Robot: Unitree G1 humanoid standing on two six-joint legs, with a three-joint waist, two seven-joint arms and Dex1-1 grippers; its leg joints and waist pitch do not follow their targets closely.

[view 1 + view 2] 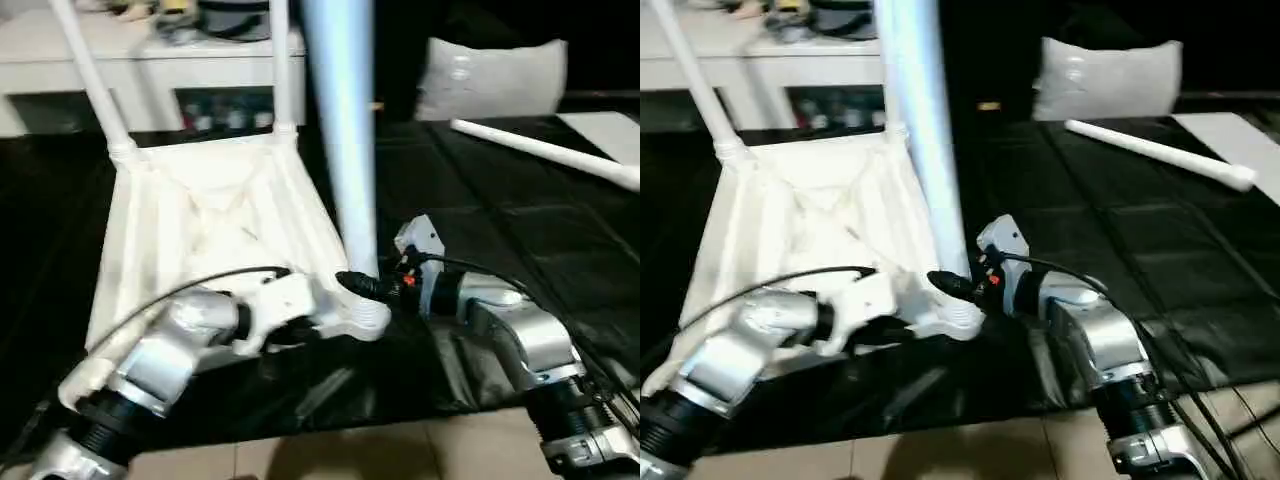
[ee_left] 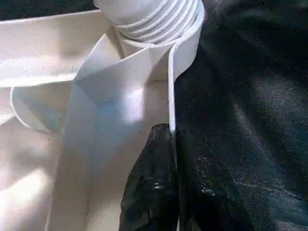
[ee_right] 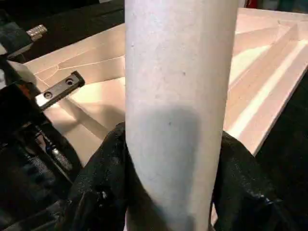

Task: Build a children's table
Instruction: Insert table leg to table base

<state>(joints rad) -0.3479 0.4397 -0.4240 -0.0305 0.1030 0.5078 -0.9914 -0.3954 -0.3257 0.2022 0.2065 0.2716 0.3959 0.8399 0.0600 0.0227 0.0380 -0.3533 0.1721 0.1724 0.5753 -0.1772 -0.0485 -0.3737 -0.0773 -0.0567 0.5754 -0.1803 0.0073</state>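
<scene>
A black quilted mat (image 1: 480, 200) covers the work table, with the children's table (image 1: 210, 230) lying on it upside down, ribbed underside up. From the head views, the right gripper (image 1: 362, 284) has its jaws clamped on the upright leg (image 1: 345, 150) at the near corner socket (image 1: 365, 318). The left wrist view shows the left gripper (image 2: 166, 187) with its jaws together on the table's rim beside the threaded socket. A loose leg (image 1: 545, 152) lies well apart.

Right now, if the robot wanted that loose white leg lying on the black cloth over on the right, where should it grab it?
Probably around the middle of the long round white plastic leg, coming down from above. It lies flat on the black cloth with open space on both sides, so fingers can close across its round body. The near end is thicker, so a mid-length grip should balance better.
</scene>
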